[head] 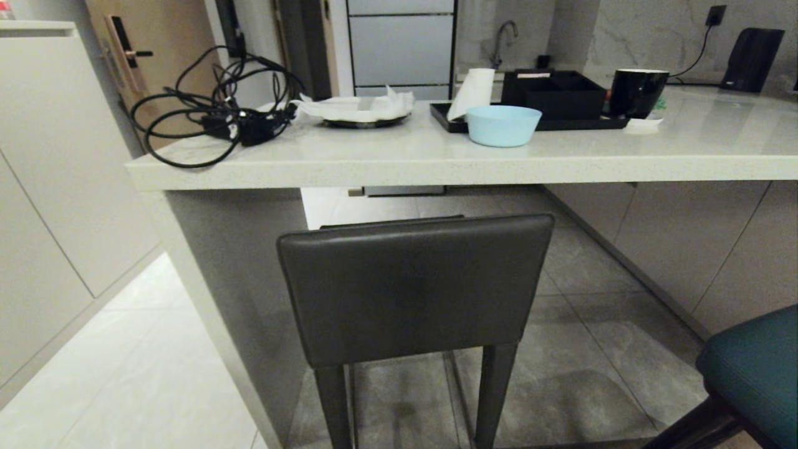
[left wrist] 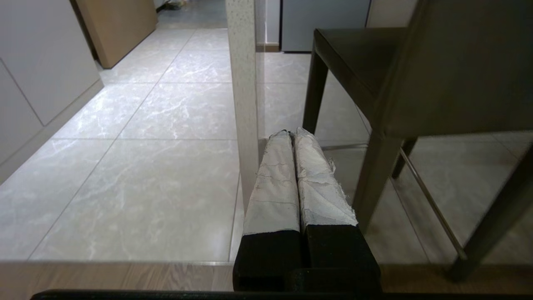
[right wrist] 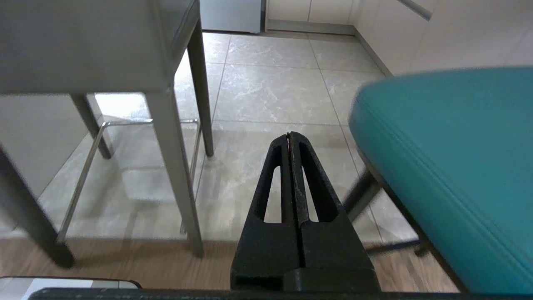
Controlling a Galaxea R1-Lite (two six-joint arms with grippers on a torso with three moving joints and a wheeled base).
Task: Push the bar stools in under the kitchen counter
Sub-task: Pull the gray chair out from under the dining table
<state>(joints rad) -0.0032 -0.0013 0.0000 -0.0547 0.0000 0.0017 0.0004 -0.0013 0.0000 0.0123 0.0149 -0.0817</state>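
Hanging low beside the grey stool, both jaws stand fully closed, empty.

Two bar stools stand here, one dark grey stool and one teal stool, beside one table carrying one light blue bowl, one black mug, one black tray and one tangle of black cables.

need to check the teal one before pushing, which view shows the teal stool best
The right wrist view: the teal stool fills its side, showing the padded seat edge and thin dark legs. The head view catches only a corner of its seat. The left wrist view shows none of it.
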